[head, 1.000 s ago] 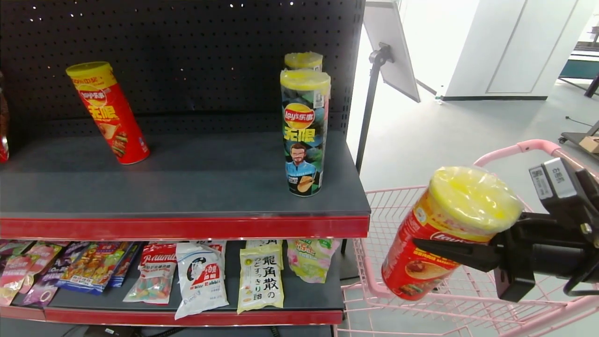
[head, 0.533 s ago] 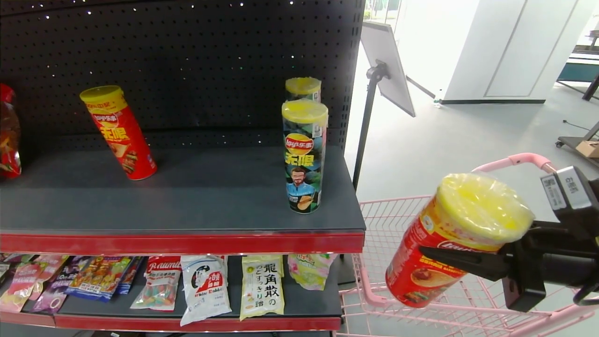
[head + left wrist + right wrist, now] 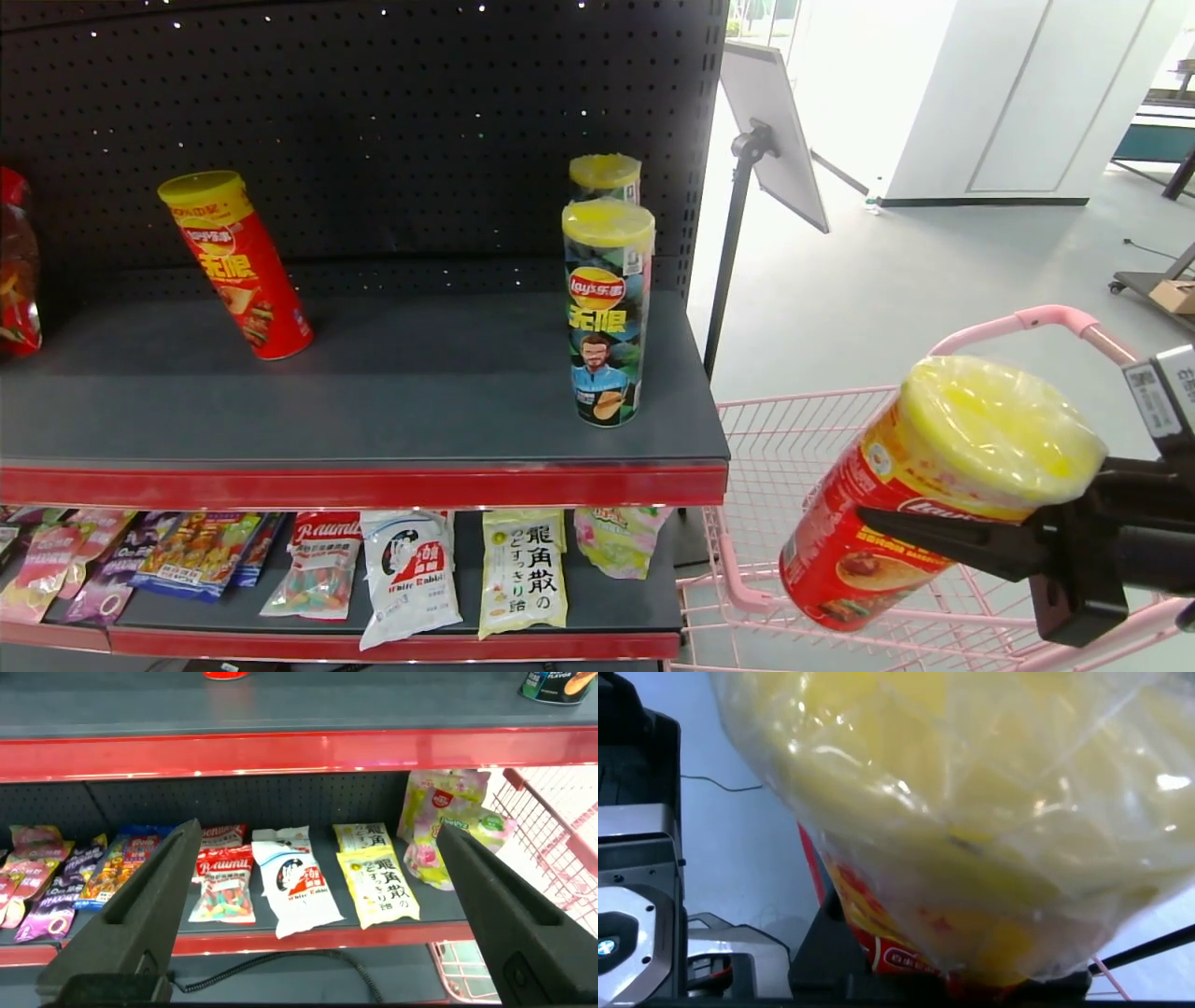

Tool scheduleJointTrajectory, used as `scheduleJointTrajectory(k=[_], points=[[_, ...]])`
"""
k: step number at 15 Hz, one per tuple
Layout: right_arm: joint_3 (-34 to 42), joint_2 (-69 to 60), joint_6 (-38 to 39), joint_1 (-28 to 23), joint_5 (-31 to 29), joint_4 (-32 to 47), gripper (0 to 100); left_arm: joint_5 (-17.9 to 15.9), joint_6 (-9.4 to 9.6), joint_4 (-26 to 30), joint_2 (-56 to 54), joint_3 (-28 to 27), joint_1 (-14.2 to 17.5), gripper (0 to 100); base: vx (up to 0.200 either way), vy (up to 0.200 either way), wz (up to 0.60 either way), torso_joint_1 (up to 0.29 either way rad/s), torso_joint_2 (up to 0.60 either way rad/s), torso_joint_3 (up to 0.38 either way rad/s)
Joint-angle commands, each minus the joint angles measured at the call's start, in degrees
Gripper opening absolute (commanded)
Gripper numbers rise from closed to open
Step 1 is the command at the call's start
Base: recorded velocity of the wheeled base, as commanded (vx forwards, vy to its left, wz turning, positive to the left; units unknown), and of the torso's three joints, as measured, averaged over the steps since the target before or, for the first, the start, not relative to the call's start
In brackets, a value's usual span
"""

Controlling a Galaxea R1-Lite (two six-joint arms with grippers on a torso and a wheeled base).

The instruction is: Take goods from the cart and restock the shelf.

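We hold the red can [image 3: 868, 551] in the right gripper [image 3: 971, 537], whose fingers are clamped across its upper body just under the yellow lid [image 3: 1004, 429]. It hangs tilted at the lower right of the head view, above the pink cart [image 3: 1046, 319] and to the right of the shelf [image 3: 373, 401]. Our left gripper [image 3: 318, 831] is spread wide with nothing in it, facing the snack bags [image 3: 290, 882] on the lower shelf.

We judge the grip to be the first risk. It sits high on a leaning can, so a quick swing could let the can pivot or slip and drop back into the cart.

Carrying it toward the middle of the frame, the low bottom end could catch the red front lip [image 3: 373, 485] of the shelf. It could also knock the dark can [image 3: 605, 317] standing near the shelf's right front corner into the one just behind it.

If we release before the can is upright, it will likely topple or roll.
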Motion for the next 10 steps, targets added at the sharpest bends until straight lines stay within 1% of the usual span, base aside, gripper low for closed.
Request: scheduleJointTrajectory(k=[1, 8, 10], points=[[1.3, -1.0, 0.0, 0.0, -0.1, -0.1, 0, 0.0, 0.0, 0.0, 0.1, 0.0, 0.0, 100, 0.0, 0.0, 0.0, 0.0, 0.0, 0.0], [0.9, -1.7, 0.0, 0.4, -0.4, -0.1, 0, 0.0, 0.0, 0.0, 0.1, 0.0, 0.0, 100, 0.0, 0.0, 0.0, 0.0, 0.0, 0.0], [0.3, -1.8, 0.1, 1.2, -0.3, -0.1, 0, 0.0, 0.0, 0.0, 0.1, 0.0, 0.0, 100, 0.0, 0.0, 0.0, 0.0, 0.0, 0.0]])
